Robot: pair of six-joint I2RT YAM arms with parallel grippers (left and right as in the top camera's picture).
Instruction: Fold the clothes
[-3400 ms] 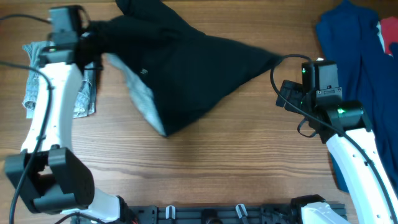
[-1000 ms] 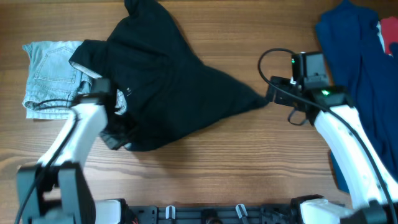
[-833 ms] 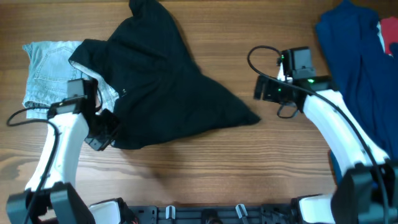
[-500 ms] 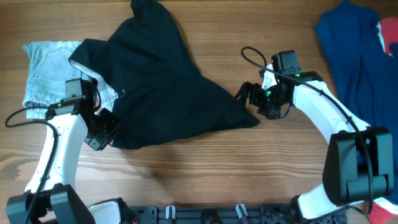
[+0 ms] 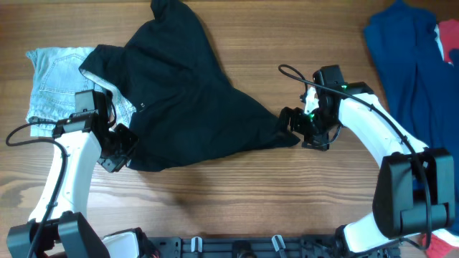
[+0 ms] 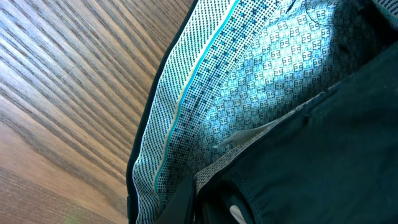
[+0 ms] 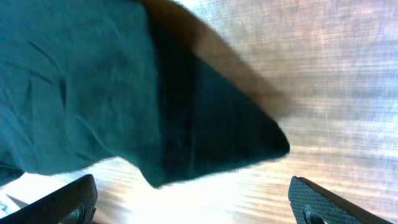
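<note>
Two arms at large plain black soft garment [image 5: 193, 107] | right gripper [image 5: 295, 123], spread wide, returns over released right tip | left gripper [image 5: 115, 149] pinches left hem | regrasp pending

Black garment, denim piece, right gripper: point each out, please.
black garment [image 5: 193, 107], overhead view, middle of its fabric.
denim piece [image 5: 54, 86], overhead view, uncovered left part.
right gripper [image 5: 292, 126], overhead view, midway between its open fingertips.

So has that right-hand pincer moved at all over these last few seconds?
Yes. The right pincer has slid left, away from the blue cloth on the right, and now sits open at the black garment, by its right corner.
</note>
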